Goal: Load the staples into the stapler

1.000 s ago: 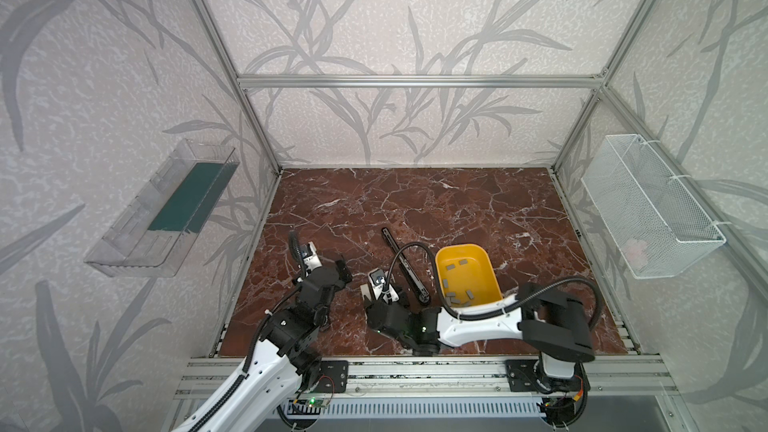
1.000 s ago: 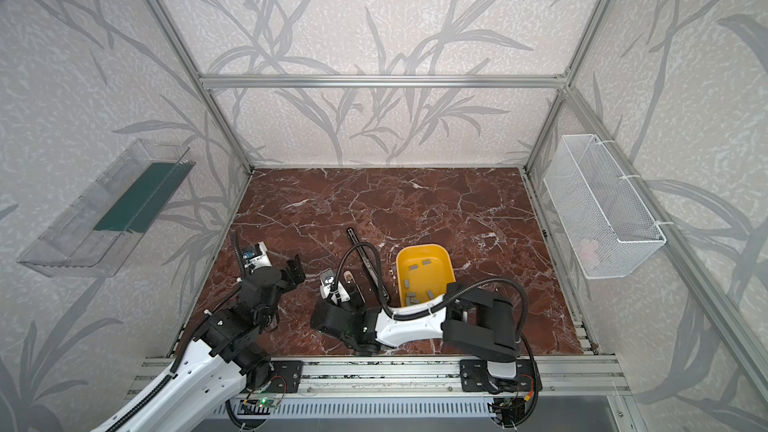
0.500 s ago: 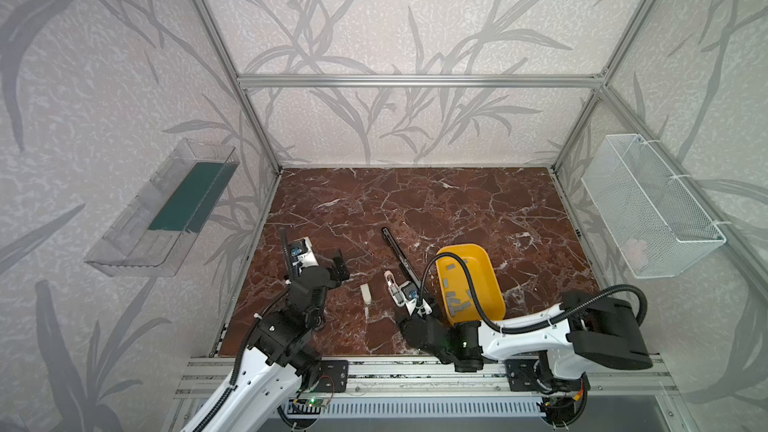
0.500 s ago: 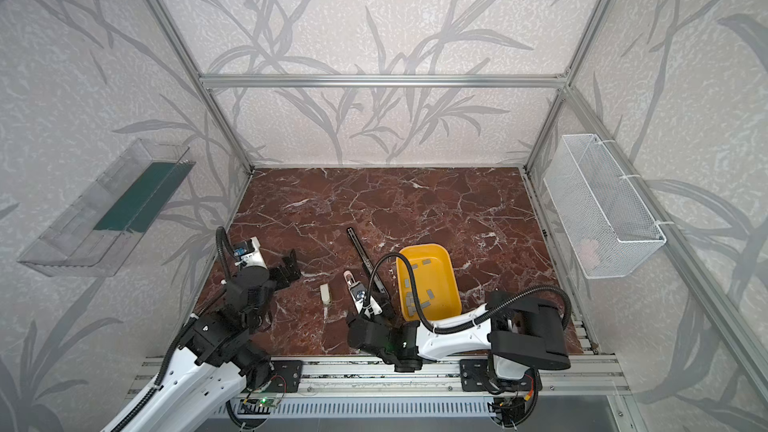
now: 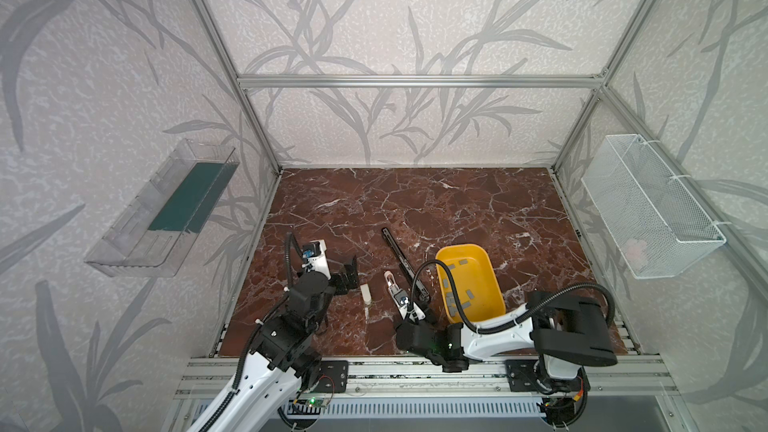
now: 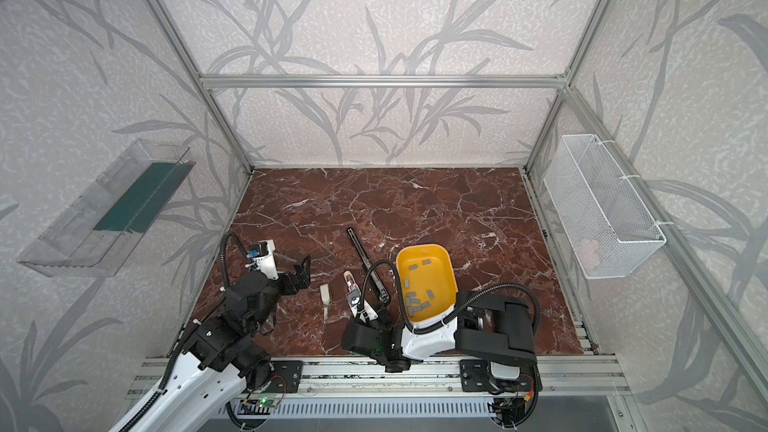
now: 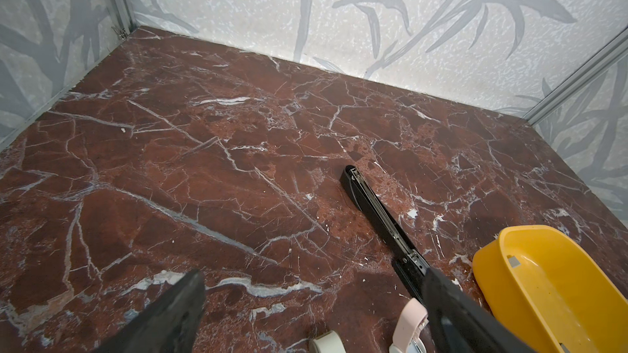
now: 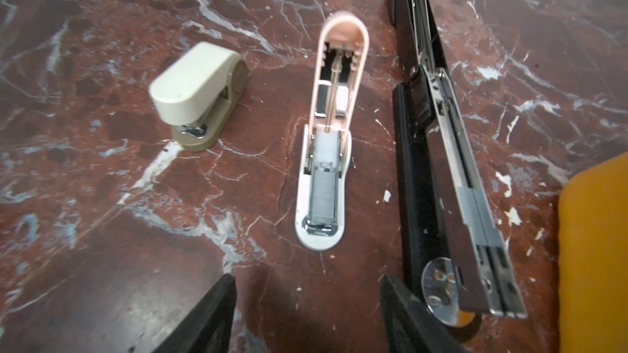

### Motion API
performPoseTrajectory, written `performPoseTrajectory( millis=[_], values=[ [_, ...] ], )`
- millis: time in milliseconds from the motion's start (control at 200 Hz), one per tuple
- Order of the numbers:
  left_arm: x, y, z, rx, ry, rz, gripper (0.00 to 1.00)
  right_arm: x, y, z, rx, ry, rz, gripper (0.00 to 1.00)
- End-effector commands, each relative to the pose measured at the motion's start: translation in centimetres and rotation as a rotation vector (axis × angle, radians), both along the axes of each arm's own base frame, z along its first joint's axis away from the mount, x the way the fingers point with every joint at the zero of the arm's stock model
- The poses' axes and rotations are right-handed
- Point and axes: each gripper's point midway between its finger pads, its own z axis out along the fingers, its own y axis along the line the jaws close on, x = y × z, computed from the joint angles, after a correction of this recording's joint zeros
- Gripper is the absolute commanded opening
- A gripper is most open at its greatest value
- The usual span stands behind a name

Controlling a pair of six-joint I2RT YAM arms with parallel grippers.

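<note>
Right fingers [image 8: 204,317] withdrawn, open pink stapler [image 8: 324,151] between cream stapler [image 8: 197,89], black stapler [image 8: 452,151]

- white wire basket [image 5: 623,184], hung on right wall
- clear plastic bin [image 5: 124,243], green sheet [image 5: 187,197] inside, on left wall
- yellow tray [image 5: 461,248], stood on marble tabletop [image 5: 415,201]

Robotics lab test cell. Silver aluminium extrusion frame [image 5: 415,81] boxes in work area; grey leaf-print wall panels [image 5: 415,14] (same print on all three sides). Red-brown marble-pattern tabletop [image 5: 415,201]. White-and-black robot arms [image 5: 494,334] mounted on slotted metal rail [image 5: 395,376]. Clear plastic bin [image 5: 137,234], white wire-mesh basket [image 5: 648,205] hung on side panels.
</note>
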Motion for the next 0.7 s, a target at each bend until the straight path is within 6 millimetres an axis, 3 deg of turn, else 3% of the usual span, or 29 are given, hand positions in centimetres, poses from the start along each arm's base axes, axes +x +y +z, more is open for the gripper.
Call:
performPoseTrajectory(
  millis=[0, 545, 695],
  values=[
    [0.5, -0.4, 0.0, 0.015, 0.008, -0.012, 0.99, 0.5, 1.0, -0.6, 0.046, 0.036, -0.006, 0.68],
    [0.7, -0.9, -0.3, 0.014, 0.016, -0.032, 0.99, 2.0, 0.5, -3.7, 0.011, 0.088, -0.062, 0.63],
    [0.8, -0.9, -0.4, 0.016, 0.021, -0.032, 0.99, 2.3, 0.5, -4.3, 0.006, 0.103, -0.065, 0.57]
  ],
)
